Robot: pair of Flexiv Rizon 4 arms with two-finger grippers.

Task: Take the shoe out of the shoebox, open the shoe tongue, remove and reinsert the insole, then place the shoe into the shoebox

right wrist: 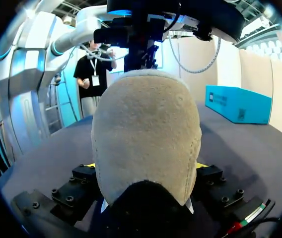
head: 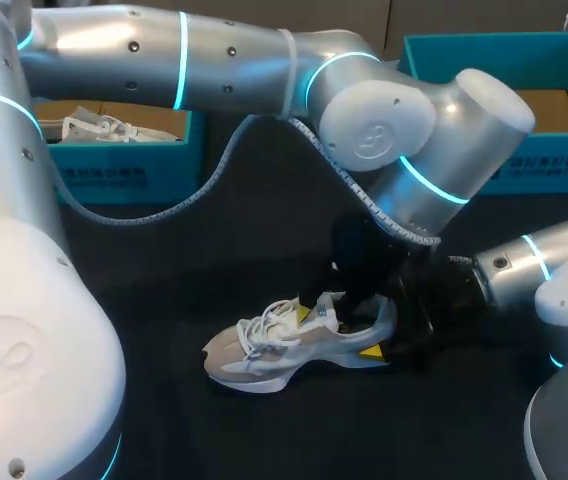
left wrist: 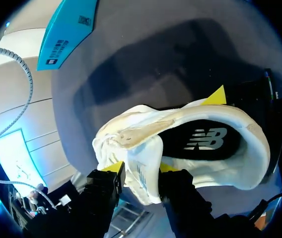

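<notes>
A grey and white shoe [head: 284, 350] lies on the dark table, toe toward the left. My left arm comes over from the left, and its gripper [head: 352, 300] hangs over the shoe's opening. In the left wrist view this gripper [left wrist: 142, 167] is shut on the white tongue [left wrist: 143, 176], a yellow tip on each side. Ahead of it the black insole [left wrist: 205, 141] shows inside the shoe. My right gripper [head: 394, 335] is at the heel. In the right wrist view the beige heel [right wrist: 146, 134] fills the gap of that gripper [right wrist: 145, 166], both fingers against it.
A teal shoebox [head: 124, 165] holding another white shoe [head: 104, 127] stands at the back left. A second teal box [head: 554, 150] stands at the back right. A grey cable [head: 214, 170] droops from my left arm above the table.
</notes>
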